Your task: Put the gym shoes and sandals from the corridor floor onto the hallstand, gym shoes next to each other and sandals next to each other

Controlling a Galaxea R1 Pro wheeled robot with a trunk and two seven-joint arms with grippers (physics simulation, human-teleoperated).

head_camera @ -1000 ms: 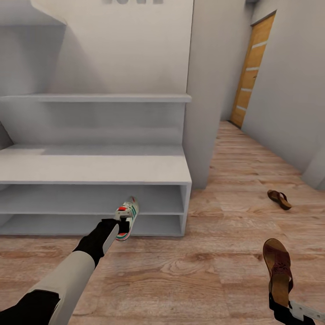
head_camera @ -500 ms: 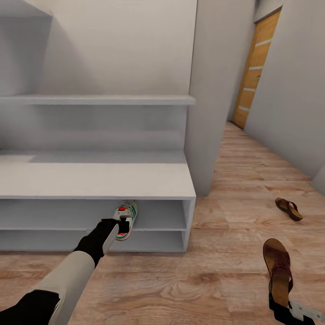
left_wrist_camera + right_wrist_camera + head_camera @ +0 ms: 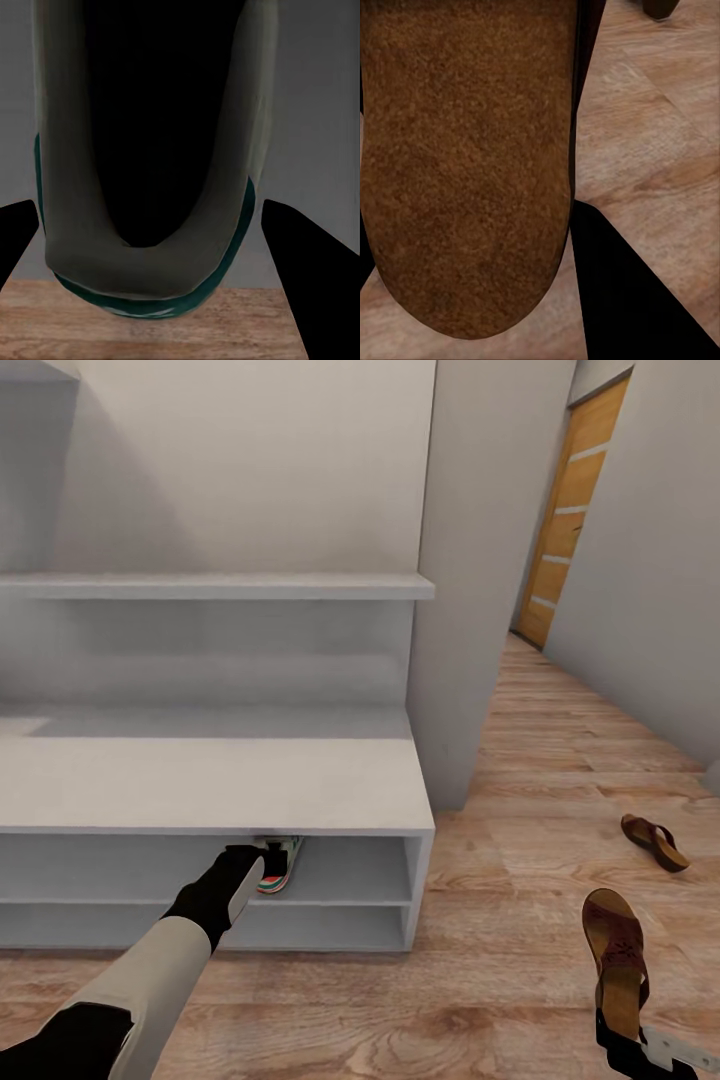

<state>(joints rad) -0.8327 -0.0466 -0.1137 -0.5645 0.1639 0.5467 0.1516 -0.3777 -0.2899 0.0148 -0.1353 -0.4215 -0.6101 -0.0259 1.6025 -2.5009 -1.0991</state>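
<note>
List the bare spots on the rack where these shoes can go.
The light-grey hallstand has a bare bench top, and its long upper shelf is bare too. The upper lower shelf is free either side of the white sneaker in the left gripper; headroom there looks tight.

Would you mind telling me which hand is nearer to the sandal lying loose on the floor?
Right. The right hand, holding the other sandal, sits just short of the loose sandal. The left hand, holding a gym shoe, is across at the hallstand.
</note>
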